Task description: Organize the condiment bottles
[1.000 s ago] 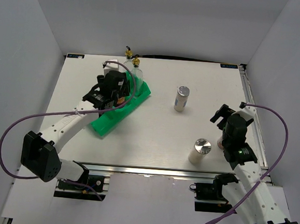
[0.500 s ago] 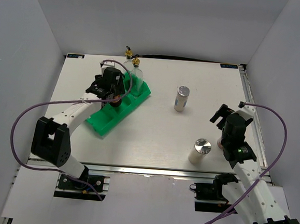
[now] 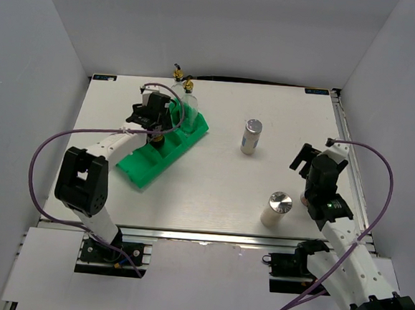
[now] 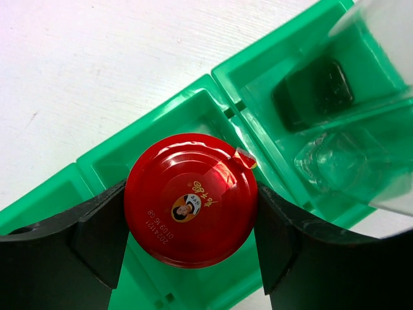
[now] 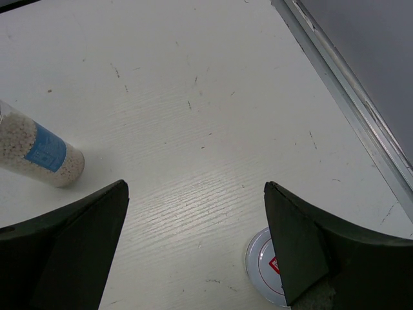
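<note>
Left arm, placing step. The left gripper (image 4: 191, 194) had its fingers clamped on the red-lidded jar (image 4: 187, 223), one pad at the lid's 3 o'clock and one at its 9 o'clock. The jar hung upright over a middle cell of the green tray (image 4: 116, 168). How deep it sat in the cell could not be told. The glass bottles (image 4: 335, 161) stood in the cells at the jar's 2 o'clock.

On the table (image 3: 212, 188) the tray lay at about 10 o'clock from centre. A silver-capped shaker (image 3: 251, 135) stood at 2 o'clock and a second shaker (image 3: 278, 207) at 4 o'clock. The right gripper (image 5: 195, 187) hovered with fingers wide apart and empty, a white-lidded jar (image 5: 261, 265) on the table just under its right finger.

Judgement: about half the items were not yet in the tray. To do this step well, the jar should be kept vertical and centred between the cell walls. It should go straight down until its base rests. The fingers should then part only a little, since the bottles stand close.
</note>
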{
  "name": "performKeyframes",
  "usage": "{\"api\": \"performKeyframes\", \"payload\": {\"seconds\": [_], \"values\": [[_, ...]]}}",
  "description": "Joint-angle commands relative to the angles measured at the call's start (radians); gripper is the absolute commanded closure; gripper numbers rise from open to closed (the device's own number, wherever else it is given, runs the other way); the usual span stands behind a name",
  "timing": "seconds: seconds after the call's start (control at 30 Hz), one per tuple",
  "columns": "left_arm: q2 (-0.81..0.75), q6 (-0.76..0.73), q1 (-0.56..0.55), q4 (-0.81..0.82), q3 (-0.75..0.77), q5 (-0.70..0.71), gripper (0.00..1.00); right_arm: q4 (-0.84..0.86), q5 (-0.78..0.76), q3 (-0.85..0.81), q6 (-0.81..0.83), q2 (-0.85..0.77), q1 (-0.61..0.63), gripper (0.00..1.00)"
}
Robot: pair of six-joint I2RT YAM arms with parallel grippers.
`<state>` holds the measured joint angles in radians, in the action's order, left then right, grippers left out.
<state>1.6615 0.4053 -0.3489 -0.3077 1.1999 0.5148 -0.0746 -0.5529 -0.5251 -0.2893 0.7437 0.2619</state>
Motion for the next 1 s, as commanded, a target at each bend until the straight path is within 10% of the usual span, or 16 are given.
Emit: {"api": "performKeyframes", "payload": {"seconds": [0.0, 0.5, 0.97], "values": [[-0.036, 0.013, 0.011, 0.081, 0.070, 0.074, 0.79, 0.062, 0.014, 0.008, 0.030, -0.001, -0.006, 0.11], [-0.065, 0.010, 0.014, 0.044, 0.069, 0.114, 0.02, -0.307, -0.205, -0.127, -0.206, 0.008, -0.006, 0.11], [-0.140, -0.048, 0.014, -0.016, 0.112, 0.105, 0.02, -0.377, -0.121, -0.089, -0.268, 0.098, -0.119, 0.11]]}}
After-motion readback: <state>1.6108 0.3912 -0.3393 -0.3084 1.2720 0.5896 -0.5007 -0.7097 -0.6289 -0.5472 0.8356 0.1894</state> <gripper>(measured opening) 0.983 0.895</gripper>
